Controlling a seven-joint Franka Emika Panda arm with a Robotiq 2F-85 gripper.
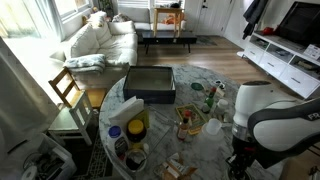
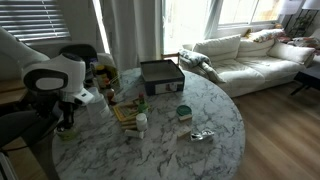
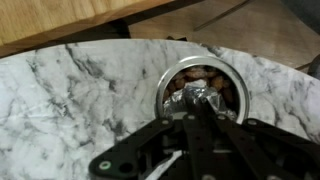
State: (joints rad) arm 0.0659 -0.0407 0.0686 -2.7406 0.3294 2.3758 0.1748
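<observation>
One marble table [image 2: 175,155], bowl [image 3: 195,75], sofa [image 2: 250,55] beyond

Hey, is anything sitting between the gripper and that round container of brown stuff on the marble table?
Yes, something does. In the wrist view the gripper hangs directly over the open top of the round container, with a crumpled foil item between them.

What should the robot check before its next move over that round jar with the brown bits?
1. Gripper lined up over the jar opening: ok, seen in the wrist view.
2. Jaws open or shut: nearly shut.
3. Jar upright on the marble table: ok.
4. Jar well away from the table edge: not ok, it stands close to the edge.
5. Anything gripped: cannot tell.
</observation>
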